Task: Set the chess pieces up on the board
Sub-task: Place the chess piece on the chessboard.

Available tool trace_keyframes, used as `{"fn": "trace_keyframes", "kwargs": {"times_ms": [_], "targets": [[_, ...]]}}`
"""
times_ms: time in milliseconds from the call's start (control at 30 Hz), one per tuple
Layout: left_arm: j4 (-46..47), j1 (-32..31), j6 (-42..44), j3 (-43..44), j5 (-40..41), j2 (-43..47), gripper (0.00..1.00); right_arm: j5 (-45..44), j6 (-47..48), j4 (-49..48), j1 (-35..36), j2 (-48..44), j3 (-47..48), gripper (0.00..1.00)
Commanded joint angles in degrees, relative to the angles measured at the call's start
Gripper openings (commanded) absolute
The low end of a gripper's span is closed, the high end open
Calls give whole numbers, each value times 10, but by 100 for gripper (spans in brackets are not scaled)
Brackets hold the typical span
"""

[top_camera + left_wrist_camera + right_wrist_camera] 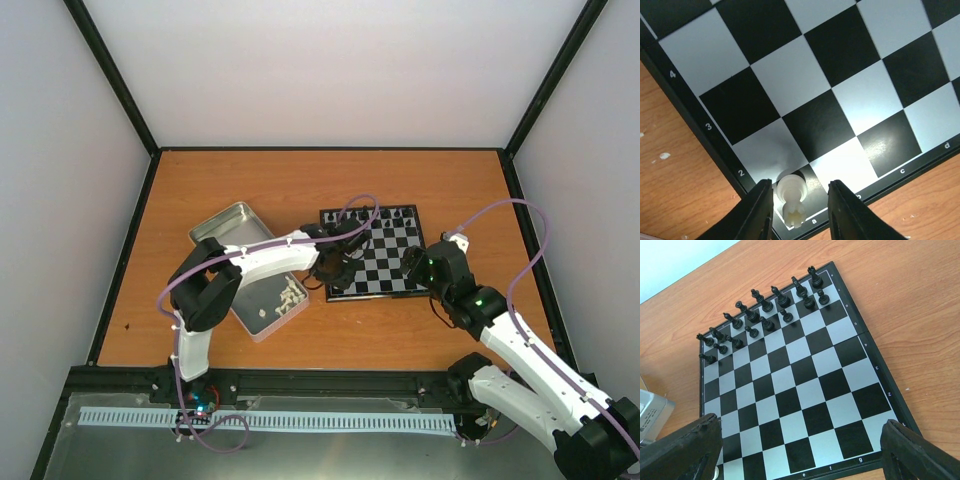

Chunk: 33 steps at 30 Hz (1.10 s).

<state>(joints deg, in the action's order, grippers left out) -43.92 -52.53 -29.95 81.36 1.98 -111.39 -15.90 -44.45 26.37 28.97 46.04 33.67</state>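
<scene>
The board lies right of centre on the table. In the left wrist view one white rook stands on the near-left corner square a1 of the board. My left gripper is open around the rook; its fingers stand on either side, with a clear gap on the right. The other white chess pieces lie in a heap in the tin. My right gripper is wide open and empty above the board's near right edge.
The silver tin lies left of the board, and my left arm's wrist camera shows in the right wrist view. Several black pieces fill the board's two far rows. The table's walls stand on the left, back and right.
</scene>
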Motion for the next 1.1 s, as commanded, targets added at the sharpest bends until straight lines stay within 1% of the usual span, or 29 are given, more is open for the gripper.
{"fn": "trace_keyframes", "kwargs": {"times_ms": [0,100,167,333,400,600,733,867,967,1000,1067], "targets": [[-5,-2,11,29,3,-12,29,-20,-7,-3,2,-2,-5,86],[-7,-2,11,26,4,-11,22,-21,-6,-2,2,-4,-5,86],[-8,-2,11,22,4,-8,21,-22,-6,-2,2,-4,-6,86],[-8,-2,10,11,-3,-7,10,-19,-8,-4,2,-3,-7,86],[-7,-2,9,5,-4,-5,9,-19,-8,-4,2,-3,-7,86],[-10,-2,6,-8,-4,5,8,-18,-7,-3,2,-5,-7,86],[-7,-1,7,-17,-2,11,10,-16,-9,-2,2,-7,-9,86],[-14,-1,11,1,16,16,12,-13,-8,0,2,-9,-5,86],[-18,3,9,20,32,37,22,-10,-6,4,2,-12,-4,86],[-17,6,7,24,36,47,27,-6,-6,5,2,-12,-4,86],[-10,14,4,24,42,71,30,-2,-4,6,2,-12,-4,86]]}}
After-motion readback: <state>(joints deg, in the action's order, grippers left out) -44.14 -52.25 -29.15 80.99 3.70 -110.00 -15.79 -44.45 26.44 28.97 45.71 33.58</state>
